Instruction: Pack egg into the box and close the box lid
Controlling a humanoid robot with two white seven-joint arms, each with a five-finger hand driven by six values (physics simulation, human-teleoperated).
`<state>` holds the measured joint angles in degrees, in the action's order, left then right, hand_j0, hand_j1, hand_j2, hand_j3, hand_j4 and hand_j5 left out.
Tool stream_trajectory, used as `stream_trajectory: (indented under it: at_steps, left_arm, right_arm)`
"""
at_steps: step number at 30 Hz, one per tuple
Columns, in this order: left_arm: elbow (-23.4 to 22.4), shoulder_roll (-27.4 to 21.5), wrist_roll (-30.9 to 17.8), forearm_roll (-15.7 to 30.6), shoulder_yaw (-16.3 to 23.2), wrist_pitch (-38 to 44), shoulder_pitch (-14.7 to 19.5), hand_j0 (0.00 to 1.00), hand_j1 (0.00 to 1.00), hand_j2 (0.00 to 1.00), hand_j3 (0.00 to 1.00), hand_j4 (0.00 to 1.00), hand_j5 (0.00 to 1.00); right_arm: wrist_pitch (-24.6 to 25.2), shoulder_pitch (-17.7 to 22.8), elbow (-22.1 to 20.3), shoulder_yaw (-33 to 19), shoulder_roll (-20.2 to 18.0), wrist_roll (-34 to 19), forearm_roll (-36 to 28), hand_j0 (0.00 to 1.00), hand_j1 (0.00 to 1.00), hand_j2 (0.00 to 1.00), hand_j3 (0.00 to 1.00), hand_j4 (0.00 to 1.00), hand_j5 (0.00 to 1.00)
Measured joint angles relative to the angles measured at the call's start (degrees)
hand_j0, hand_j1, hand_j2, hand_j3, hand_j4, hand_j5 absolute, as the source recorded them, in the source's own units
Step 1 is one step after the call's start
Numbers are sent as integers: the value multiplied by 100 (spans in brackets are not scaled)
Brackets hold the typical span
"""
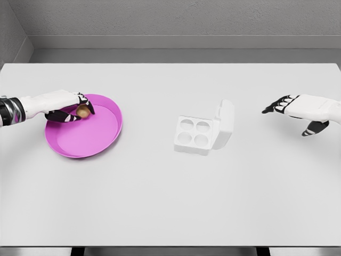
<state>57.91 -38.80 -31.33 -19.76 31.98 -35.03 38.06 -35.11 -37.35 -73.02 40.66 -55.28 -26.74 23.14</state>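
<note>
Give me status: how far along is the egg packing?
Early. Done: nothing packed; the box sits open, all four cups empty, lid up. In hand: the left hand is closing on the egg over the pink plate. Left: carry it over, place it, shut the lid. Right hand hovers open.

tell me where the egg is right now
In the head view the egg is at the left of the table, over the upper rim area of the pink plate, between the left hand's fingers, far left of the open box.
</note>
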Motion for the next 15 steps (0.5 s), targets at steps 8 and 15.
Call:
stream_trajectory:
  at_steps: [8,15]
  left_arm:
    - [10,0,-21,18,14,5,-9,52,52,52,52,52,52]
    - [8,-2,-48,53,29,-10,-9,47,47,47,47,47,47]
  right_arm:
    - [0,0,7,-4,-3,0,0,100,100,100,100,100,100]
    - [0,0,8,-5,-4,0,0,100,100,100,100,100,100]
